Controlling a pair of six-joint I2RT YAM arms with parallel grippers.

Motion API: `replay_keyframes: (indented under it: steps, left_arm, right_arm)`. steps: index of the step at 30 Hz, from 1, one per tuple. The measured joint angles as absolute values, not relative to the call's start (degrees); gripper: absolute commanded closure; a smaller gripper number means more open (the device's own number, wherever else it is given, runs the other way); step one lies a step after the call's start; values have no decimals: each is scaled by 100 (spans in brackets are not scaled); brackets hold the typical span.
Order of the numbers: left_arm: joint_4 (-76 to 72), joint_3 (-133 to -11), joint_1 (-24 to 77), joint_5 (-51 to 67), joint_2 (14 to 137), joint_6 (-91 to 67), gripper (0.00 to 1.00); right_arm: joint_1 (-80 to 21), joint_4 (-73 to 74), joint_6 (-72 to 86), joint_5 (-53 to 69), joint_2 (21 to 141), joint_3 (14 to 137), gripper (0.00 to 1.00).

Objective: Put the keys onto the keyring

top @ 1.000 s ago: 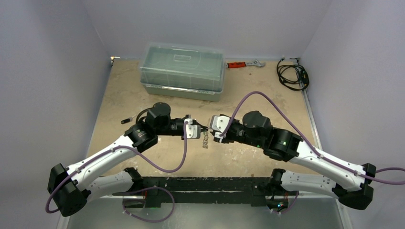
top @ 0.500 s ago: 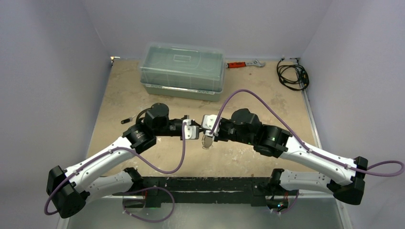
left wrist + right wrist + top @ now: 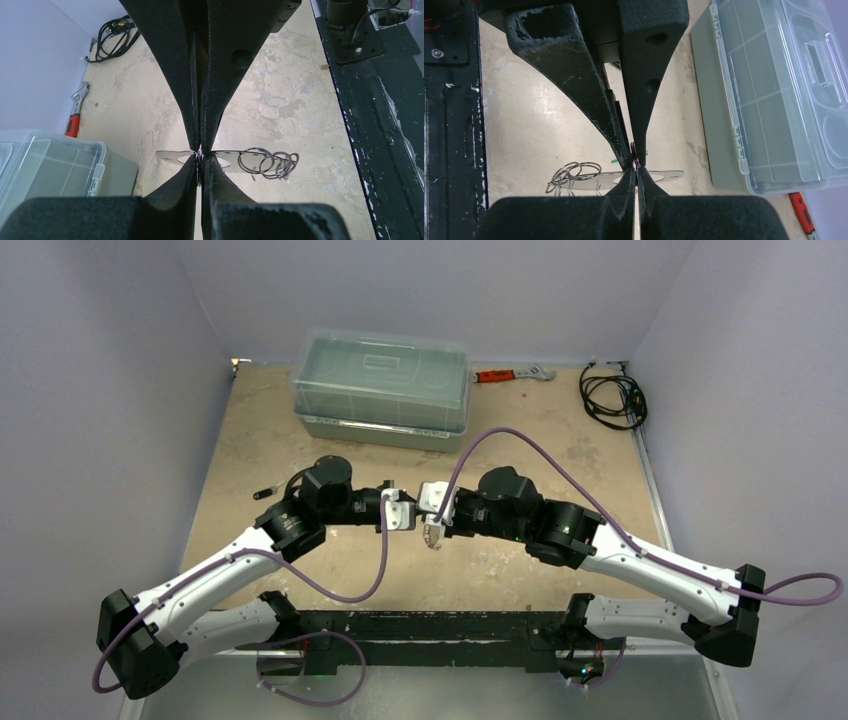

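I see left tool (image 3: 200, 161) and right tool (image 3: 635, 167) both pinched tight on the keyring (image 3: 260, 162) hanging between them above mid-counter (image 3: 285, 100); opposing pulls could twist the thin wire and let it slip out.

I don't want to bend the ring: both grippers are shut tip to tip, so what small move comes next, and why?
Probably open the left gripper to let go, while the right gripper keeps hold of the keyring. Both are shut on what looks like one thin edge-on loop of the keyring, its flat tag and spare loops spread beside the tips.
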State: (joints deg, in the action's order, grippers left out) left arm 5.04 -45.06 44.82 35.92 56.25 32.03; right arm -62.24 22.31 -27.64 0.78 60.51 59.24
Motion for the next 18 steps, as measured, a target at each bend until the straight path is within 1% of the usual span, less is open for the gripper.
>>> replay_keyframes:
  steps: [1, 2, 3, 4, 6, 7, 8, 10, 14, 17, 18]
  left_arm:
    - [523, -4506, 4475, 3594, 5625, 3203, 95]
    - [532, -4506, 4475, 3594, 5625, 3203, 86]
    - [537, -4506, 4475, 3592, 5625, 3205, 64]
    - [532, -4506, 4475, 3581, 5625, 3208, 52]
    - [502, -4504, 4477, 3503, 5614, 3201, 22]
    - [473, -4497, 4480, 3430, 5605, 3127, 13]
    - [425, -4469, 4482, 3339, 5579, 3083, 8]
    - [314, -4333, 4504, 3118, 5461, 2961, 5]
    - [-71, -3868, 4510, 2305, 5096, 2460, 2]
    - [-421, -3760, 4512, 1343, 4952, 1463, 1]
    - [-521, -3785, 4512, 1035, 4945, 1105, 3]
  right_arm:
    - [-6224, 2228, -2764, 97, 6062, 5924, 100]
    - [-6224, 2226, -2766, 99, 6064, 5924, 100]
    - [-6224, 2224, -2766, 99, 6064, 5922, 100]
    - [-6224, 2206, -2762, 99, 6058, 5916, 100]
    - [-6224, 2062, -2731, 97, 5983, 5822, 100]
    - [-6224, 1979, -2718, 97, 5933, 5760, 100]
    - [-6226, 1855, -2694, 95, 5854, 5675, 100]
    - [-6226, 1651, -2644, 93, 5649, 5500, 100]
    - [-6226, 1302, -2519, 1, 5203, 5212, 100]
    - [-6226, 967, -2414, -220, 4904, 5004, 100]
    - [-6226, 891, -2388, -274, 4842, 4958, 100]
